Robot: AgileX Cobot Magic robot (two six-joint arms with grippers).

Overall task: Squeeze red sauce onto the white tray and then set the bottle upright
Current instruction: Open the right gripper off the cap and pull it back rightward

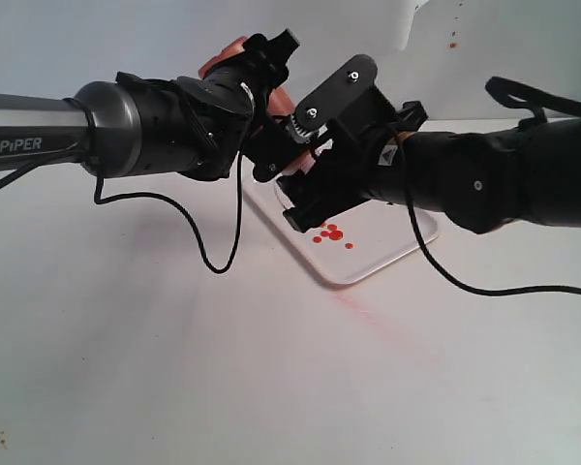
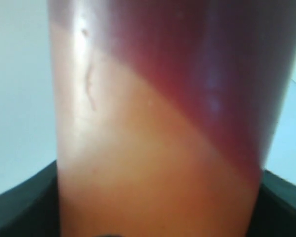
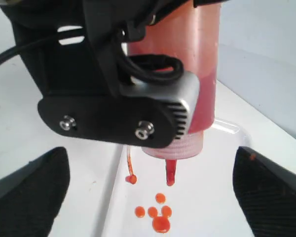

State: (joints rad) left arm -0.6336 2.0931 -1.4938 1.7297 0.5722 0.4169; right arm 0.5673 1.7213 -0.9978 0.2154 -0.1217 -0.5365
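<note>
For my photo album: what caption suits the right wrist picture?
The bottle hangs nozzle-down over the tray, a cluster of sauce drops beneath it.

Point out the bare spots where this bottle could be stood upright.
Widest bare patch: the tabletop in front of the white tray, beyond the looping cable. The tray's right end, past the red sauce drops, is bare too. Crowded: over the tray's left part, where the left gripper holding the bottle meets the open right gripper.
</note>
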